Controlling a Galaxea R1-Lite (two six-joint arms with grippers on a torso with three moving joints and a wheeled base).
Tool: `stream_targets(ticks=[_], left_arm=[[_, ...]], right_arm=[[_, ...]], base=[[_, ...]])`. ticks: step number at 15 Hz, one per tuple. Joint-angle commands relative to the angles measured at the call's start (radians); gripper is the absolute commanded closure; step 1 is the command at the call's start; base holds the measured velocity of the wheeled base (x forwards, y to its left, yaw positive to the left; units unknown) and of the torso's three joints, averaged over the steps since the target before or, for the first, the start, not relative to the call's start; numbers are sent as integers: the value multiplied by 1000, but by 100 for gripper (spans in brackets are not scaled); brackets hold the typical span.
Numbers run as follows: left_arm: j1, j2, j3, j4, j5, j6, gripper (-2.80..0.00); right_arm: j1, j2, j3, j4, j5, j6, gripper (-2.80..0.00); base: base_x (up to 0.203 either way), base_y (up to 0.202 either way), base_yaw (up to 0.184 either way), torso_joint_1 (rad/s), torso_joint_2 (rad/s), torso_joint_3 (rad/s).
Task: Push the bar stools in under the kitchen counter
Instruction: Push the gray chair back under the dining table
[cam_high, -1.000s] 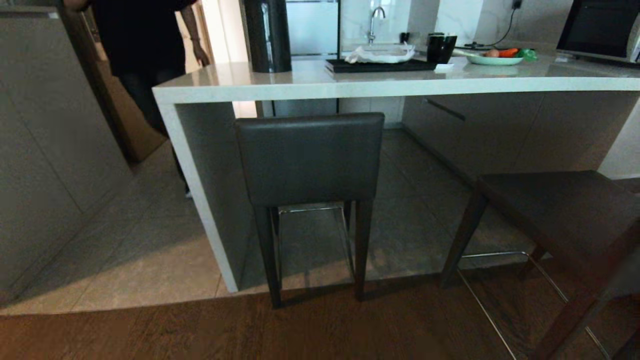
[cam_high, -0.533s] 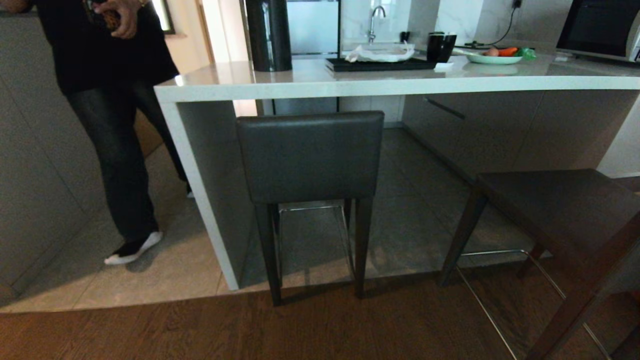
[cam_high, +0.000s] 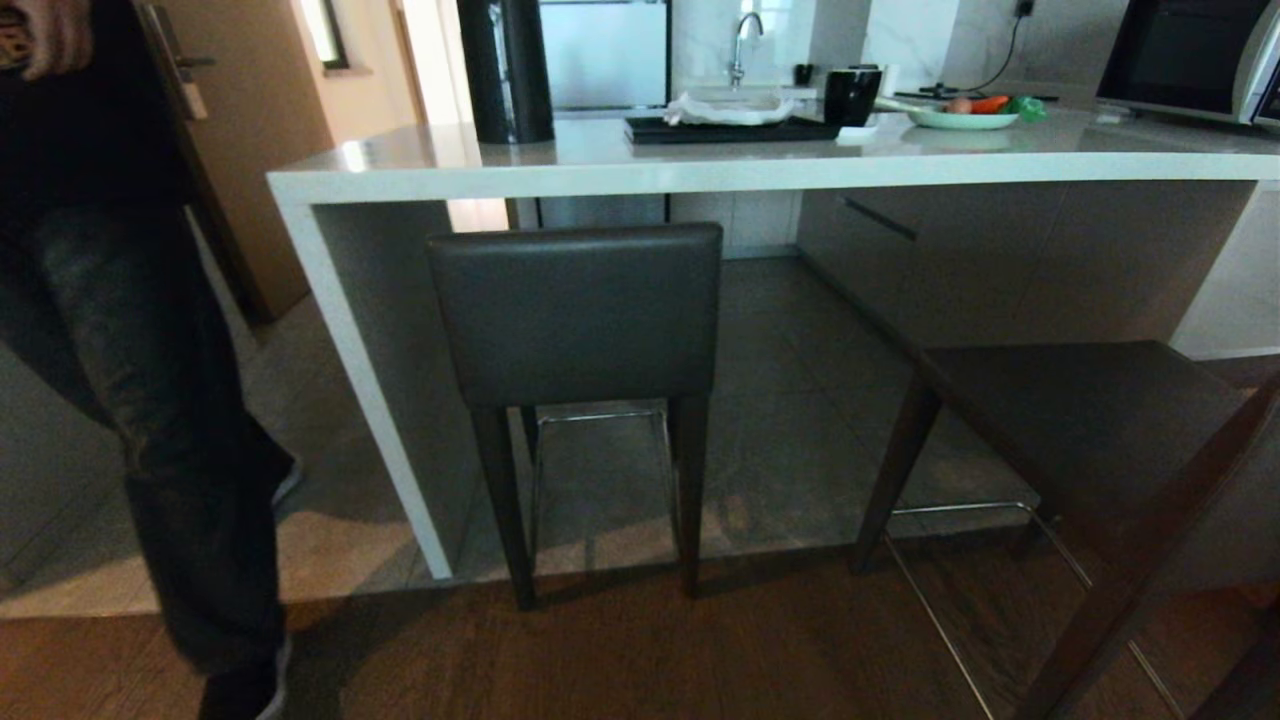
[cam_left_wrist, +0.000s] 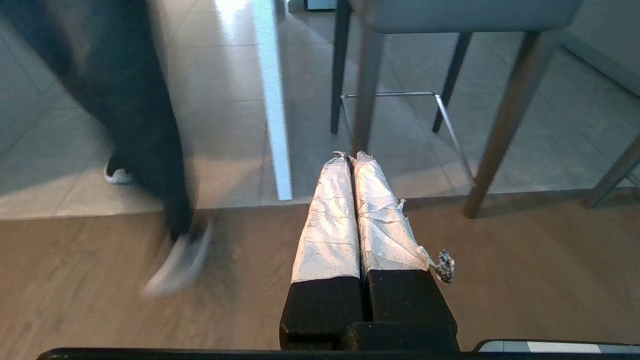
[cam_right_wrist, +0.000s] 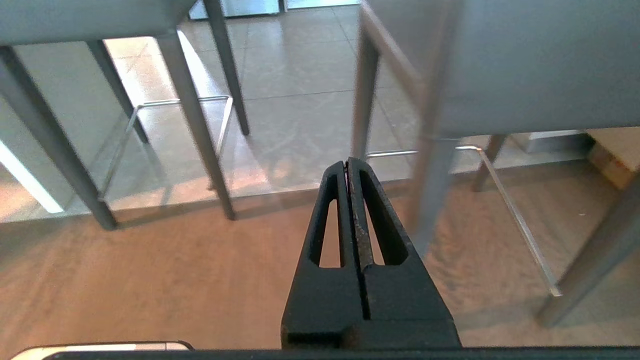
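The worktop (cam_high: 700, 165) is the reference landmark: a long pale stone slab with a white side panel at its left end. On it stand a dark cylinder (cam_high: 505, 70), a dark tray (cam_high: 730, 128), a black mug (cam_high: 852, 95) and a plate of vegetables (cam_high: 965, 115).

Stool positions:
- The left stool (cam_high: 578, 310) stands just in front of the worktop edge, close beside the side panel, its backrest facing the robot. Its rear legs rest at the line where tile meets wood floor. It appears largely tucked in; how far the seat reaches under the slab cannot be told.
- The right stool (cam_high: 1090, 430) stands well out from the worktop, turned at an angle, its seat fully exposed. This one needs the main push.

Claw state: the left claw (cam_left_wrist: 350, 157), wrapped in pale tape, is pressed shut with nothing held. The right claw (cam_right_wrist: 348, 165) is likewise closed tight and empty. Both hang low in front of the worktop, near the stool legs, and touch nothing.

Handling judgement: the stools look rigid and moderately heavy, with a high centre on slim legs. A push applied high on the backrest may tip the stool rather than slide it, especially where the legs cross the floor seam. Contact at seat-frame level, square to the worktop, is the safer choice. The leather is likely to give slightly under closed claw tips.

A person (cam_high: 130, 350) stands left of the side panel; maintain clearance.
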Motion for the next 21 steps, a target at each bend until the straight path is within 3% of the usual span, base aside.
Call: stream_targets(ticks=[1, 21], left_arm=[[0, 2, 2, 0, 1, 0, 0], [0, 3, 2, -1, -1, -2, 0]], right_arm=[[0, 1, 0, -1, 0, -1, 0], [0, 1, 0, -1, 0, -1, 0]], base=[[0, -195, 1, 2, 2, 6], [0, -196, 2, 3, 2, 1]])
